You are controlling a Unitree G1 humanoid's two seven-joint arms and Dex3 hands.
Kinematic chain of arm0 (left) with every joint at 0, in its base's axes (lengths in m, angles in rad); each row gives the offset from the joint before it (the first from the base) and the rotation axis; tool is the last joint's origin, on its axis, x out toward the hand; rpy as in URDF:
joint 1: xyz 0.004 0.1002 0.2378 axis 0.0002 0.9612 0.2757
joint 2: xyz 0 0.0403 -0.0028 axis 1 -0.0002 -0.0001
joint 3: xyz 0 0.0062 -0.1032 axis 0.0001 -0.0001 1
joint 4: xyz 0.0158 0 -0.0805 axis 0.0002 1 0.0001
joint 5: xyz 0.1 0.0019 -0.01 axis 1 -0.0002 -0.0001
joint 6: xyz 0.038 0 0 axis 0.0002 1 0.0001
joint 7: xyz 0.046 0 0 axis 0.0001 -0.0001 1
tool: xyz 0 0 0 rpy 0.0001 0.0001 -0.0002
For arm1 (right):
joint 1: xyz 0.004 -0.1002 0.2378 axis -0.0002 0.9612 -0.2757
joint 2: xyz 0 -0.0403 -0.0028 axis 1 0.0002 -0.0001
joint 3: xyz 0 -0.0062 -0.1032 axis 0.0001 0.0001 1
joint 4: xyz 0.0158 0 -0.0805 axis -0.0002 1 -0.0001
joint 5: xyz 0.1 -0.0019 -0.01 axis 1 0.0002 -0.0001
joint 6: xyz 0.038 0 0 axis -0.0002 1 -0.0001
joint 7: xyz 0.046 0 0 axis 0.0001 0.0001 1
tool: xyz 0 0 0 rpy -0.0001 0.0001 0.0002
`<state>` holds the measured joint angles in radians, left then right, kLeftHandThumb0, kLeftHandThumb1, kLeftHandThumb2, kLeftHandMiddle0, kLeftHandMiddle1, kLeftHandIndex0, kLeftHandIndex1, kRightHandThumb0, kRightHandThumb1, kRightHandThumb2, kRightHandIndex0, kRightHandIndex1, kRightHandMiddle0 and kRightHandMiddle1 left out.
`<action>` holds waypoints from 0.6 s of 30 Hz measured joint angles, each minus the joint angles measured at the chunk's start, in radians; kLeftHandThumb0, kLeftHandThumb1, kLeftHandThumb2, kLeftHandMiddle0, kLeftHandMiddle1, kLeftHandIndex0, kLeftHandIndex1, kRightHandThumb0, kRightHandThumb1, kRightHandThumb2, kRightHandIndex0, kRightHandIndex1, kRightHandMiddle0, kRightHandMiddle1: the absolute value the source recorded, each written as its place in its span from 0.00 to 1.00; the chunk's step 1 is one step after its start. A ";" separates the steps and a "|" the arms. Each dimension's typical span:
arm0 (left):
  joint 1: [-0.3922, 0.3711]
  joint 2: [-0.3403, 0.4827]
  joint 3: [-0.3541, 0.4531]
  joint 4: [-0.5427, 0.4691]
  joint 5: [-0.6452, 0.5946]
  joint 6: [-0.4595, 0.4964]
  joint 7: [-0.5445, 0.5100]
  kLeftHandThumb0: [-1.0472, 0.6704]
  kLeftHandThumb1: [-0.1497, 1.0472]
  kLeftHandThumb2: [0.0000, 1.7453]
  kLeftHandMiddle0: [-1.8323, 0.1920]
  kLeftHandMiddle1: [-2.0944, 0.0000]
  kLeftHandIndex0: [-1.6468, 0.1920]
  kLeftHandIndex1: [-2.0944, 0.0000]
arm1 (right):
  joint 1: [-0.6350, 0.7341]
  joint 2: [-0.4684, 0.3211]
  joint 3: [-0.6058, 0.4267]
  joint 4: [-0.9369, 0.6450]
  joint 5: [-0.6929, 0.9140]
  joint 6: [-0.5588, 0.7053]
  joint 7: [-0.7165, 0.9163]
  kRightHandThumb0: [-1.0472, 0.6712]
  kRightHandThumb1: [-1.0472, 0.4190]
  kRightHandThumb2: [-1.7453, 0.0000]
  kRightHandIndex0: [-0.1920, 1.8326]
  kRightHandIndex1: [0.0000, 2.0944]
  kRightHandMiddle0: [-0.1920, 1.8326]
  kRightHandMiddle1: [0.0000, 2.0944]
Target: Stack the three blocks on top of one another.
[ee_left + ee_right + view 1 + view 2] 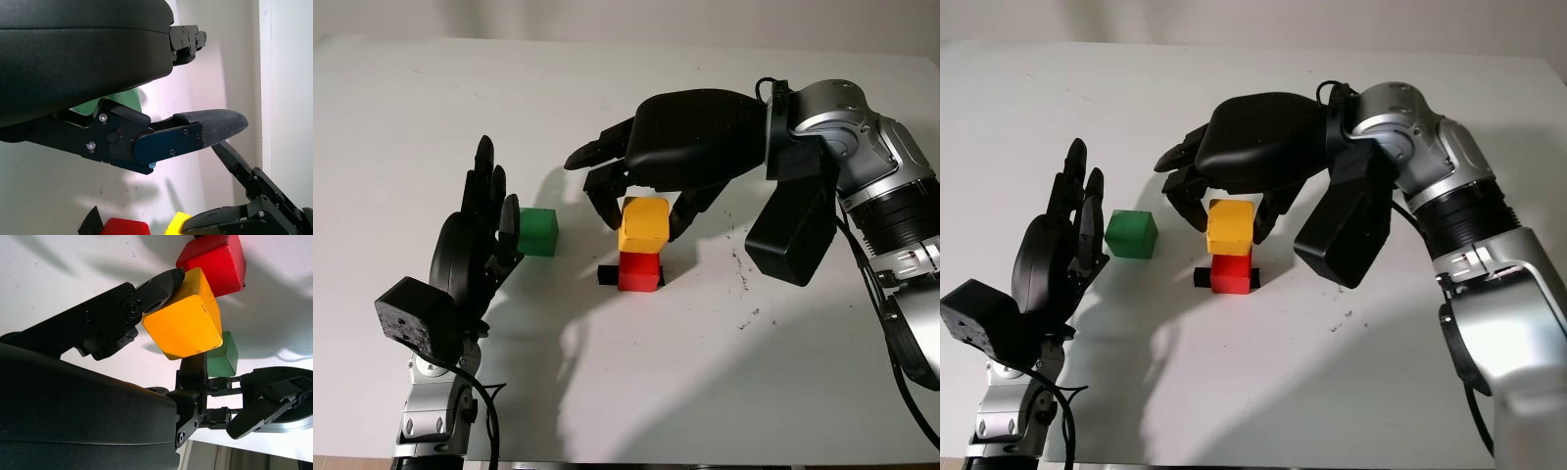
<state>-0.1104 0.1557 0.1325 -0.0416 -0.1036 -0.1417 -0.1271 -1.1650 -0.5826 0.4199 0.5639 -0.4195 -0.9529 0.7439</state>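
At table centre, R hand [641,211] had fingers clamped on yellow block [643,222] held above red block [639,270], step 1 near done; next, release w/o nudging, then fetch green block [538,231] beside open L hand [489,220].

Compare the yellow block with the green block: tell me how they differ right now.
The yellow block is in the air above the red block, gripped by the right hand; the green block sits alone on the table, ungripped, beside the open left hand. Colour differs too. Both are similar-sized cubes.

Head stereo looks down; wrist cameras close, sharing blocks
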 measured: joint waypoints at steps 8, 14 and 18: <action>0.000 0.000 0.000 0.000 -0.003 0.004 -0.004 0.18 1.00 0.35 0.97 0.97 0.97 0.98 | 0.014 0.015 0.001 0.018 0.011 0.008 -0.002 0.40 0.03 0.97 0.24 0.03 0.29 0.69; 0.000 0.000 0.000 0.000 -0.008 0.002 -0.007 0.18 1.00 0.35 0.96 0.97 0.97 0.97 | 0.018 0.016 0.008 0.023 0.007 0.004 -0.001 0.40 0.03 0.97 0.23 0.03 0.28 0.69; 0.001 -0.001 0.001 -0.004 -0.008 0.002 -0.002 0.18 1.00 0.35 0.96 0.97 0.96 0.97 | 0.018 0.016 0.013 0.023 0.005 0.004 0.003 0.42 0.04 0.97 0.23 0.03 0.28 0.69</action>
<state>-0.1094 0.1551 0.1331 -0.0458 -0.1116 -0.1398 -0.1289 -1.1472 -0.5663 0.4327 0.5864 -0.4144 -0.9492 0.7466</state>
